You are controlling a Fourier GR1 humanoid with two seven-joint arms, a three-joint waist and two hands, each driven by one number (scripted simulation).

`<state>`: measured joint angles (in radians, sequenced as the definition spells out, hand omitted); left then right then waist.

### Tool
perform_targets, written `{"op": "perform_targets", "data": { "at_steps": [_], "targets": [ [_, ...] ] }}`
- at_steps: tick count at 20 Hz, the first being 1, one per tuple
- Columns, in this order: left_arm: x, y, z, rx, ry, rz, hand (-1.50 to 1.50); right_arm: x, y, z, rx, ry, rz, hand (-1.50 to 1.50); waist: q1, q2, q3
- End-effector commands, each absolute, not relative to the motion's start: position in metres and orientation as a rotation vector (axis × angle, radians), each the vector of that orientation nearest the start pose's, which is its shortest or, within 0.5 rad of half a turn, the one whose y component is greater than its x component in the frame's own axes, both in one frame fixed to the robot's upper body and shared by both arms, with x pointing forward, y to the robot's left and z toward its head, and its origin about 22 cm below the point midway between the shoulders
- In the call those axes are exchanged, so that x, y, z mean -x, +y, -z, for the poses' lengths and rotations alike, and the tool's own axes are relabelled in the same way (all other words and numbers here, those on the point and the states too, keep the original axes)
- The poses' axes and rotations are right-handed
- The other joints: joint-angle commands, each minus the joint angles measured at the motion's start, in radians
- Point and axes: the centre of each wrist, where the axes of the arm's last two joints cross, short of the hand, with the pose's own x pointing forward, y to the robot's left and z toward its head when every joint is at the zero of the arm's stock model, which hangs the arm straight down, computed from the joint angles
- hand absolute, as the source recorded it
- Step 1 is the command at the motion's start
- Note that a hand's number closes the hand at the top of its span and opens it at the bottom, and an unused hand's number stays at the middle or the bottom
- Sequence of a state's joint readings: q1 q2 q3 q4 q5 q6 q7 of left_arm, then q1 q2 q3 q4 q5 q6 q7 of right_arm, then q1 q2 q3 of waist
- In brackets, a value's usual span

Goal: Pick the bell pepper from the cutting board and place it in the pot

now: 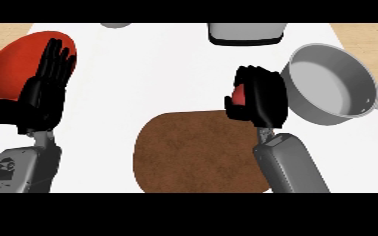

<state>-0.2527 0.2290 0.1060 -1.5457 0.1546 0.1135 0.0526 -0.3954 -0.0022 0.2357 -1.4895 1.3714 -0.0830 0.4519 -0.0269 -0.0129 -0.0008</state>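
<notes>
While the bell pepper (239, 96) is held in the curled right hand (260, 99) above the cutting board's (199, 152) far-right corner, carriage rightward over the pot (330, 82) is judged next.

Counter (162, 70): white, evenly lit.
Edges: wood (15, 30) at both far corners.
Far edge: grey appliance (246, 32).

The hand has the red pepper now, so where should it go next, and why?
Probably a short carry to its right, toward the pot. The right hand is curled round the bell pepper, at the cutting board's upper right edge, and the pot stands just to the right with nothing between them.
</notes>
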Motion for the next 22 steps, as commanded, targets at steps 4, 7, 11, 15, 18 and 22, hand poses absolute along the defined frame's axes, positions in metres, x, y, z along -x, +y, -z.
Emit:
{"op": "perform_targets", "data": {
  "at_steps": [4, 7, 11, 15, 18, 22],
  "targets": [
    [-0.299, 0.261, -0.077, -0.107, -1.747, -0.056, 0.0, -0.301, -0.097, -0.136, 1.597, -1.349, -0.365, 1.5, 0.027, 0.002, -0.001],
    [-0.305, 0.268, -0.082, -0.112, -1.752, -0.052, 0.0, -0.292, -0.097, -0.161, 1.647, -1.325, -0.257, 1.5, 0.019, 0.008, 0.0],
    [-0.292, 0.274, -0.084, -0.123, -1.749, -0.065, 0.0, -0.275, -0.141, -0.175, 1.674, -1.225, -0.263, 1.5, 0.02, 0.008, 0.001],
    [-0.286, 0.269, -0.076, -0.102, -1.754, -0.051, 0.0, -0.266, -0.181, -0.152, 1.672, -1.134, -0.28, 1.5, 0.021, 0.01, 0.001],
    [-0.308, 0.282, -0.091, -0.111, -1.765, -0.073, 0.0, -0.258, -0.228, -0.16, 1.682, -1.091, -0.298, 1.5, 0.013, 0.011, 0.001],
    [-0.299, 0.273, -0.081, -0.109, -1.767, -0.065, 0.0, -0.251, -0.287, -0.155, 1.697, -1.134, -0.206, 1.5, 0.02, 0.012, 0.002]
  ]
}}
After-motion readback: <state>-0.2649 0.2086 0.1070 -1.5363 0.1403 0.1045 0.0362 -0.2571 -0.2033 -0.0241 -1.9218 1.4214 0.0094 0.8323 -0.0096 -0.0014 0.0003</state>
